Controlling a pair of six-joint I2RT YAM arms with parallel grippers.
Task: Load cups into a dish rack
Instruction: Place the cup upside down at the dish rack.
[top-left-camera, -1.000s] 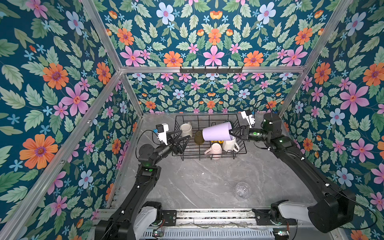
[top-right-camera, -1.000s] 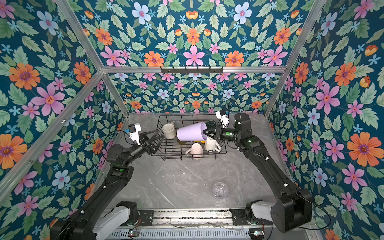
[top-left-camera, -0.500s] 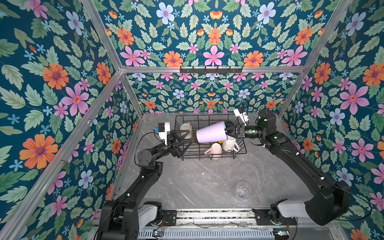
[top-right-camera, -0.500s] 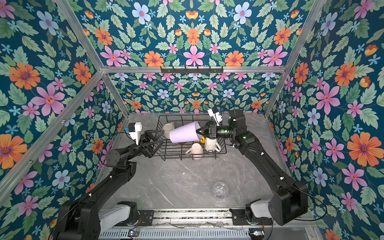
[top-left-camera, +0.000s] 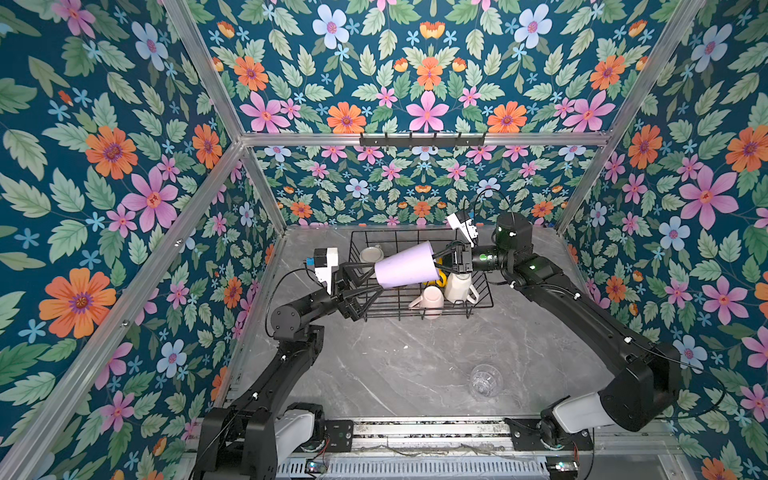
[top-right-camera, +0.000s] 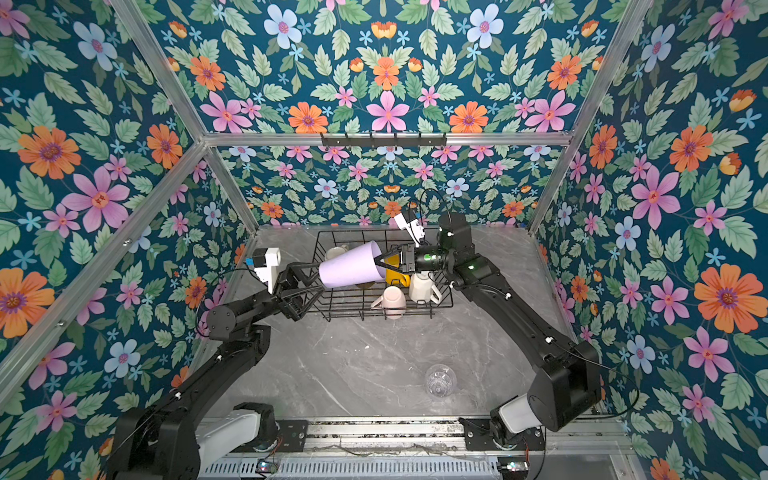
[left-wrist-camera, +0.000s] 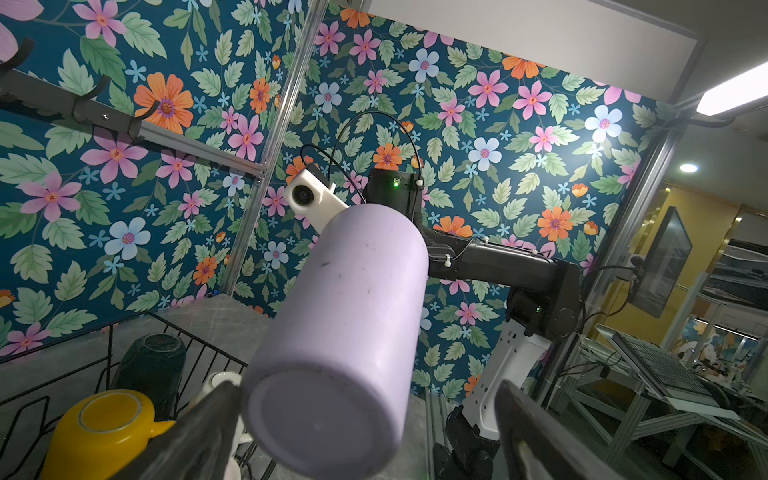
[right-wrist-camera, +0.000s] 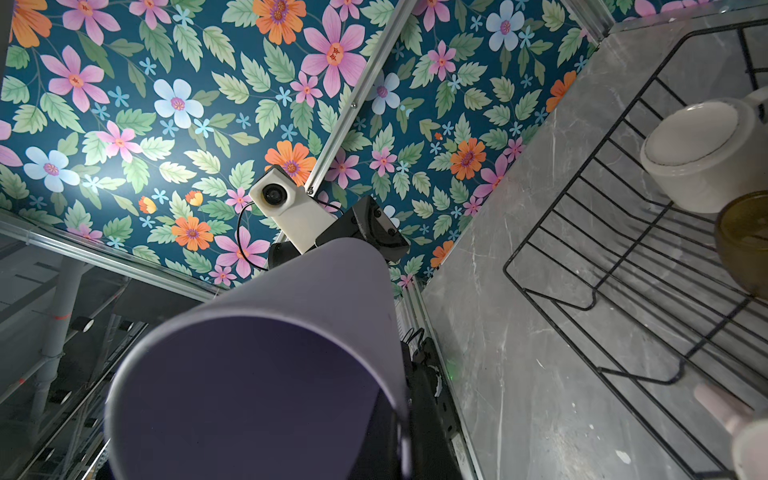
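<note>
My right claw (top-left-camera: 440, 262) is narrow, pinched on the wall of the tumbler (top-left-camera: 405, 269) at its mouth. I carry it lying sideways in the air over the left part of the rack (top-left-camera: 395, 305), above the cups already loaded there. A rim grip like this leaves the whole body and base free, and I judge that is the point: the base faces my left claw (top-left-camera: 378, 276), which is spread wide with a finger on each side of it. It looks like a handover, so the tumbler can be taken by its body and set down in the rack. In the left wrist view one finger (left-wrist-camera: 199, 424) sits just beside the base and the other stands apart. I cannot tell whether the near one touches.

The tumbler is lilac and matte, and it tapers from a wide mouth to a smaller flat base with a faint ring pressed into it. A few dark specks mark its side. Inside it is a deeper purple and empty.

Below it the yellow mug (left-wrist-camera: 104, 428) stands mouth down in the rack. One clear glass (top-left-camera: 482, 378) waits on the table (top-left-camera: 395, 353), well apart from the rack.
</note>
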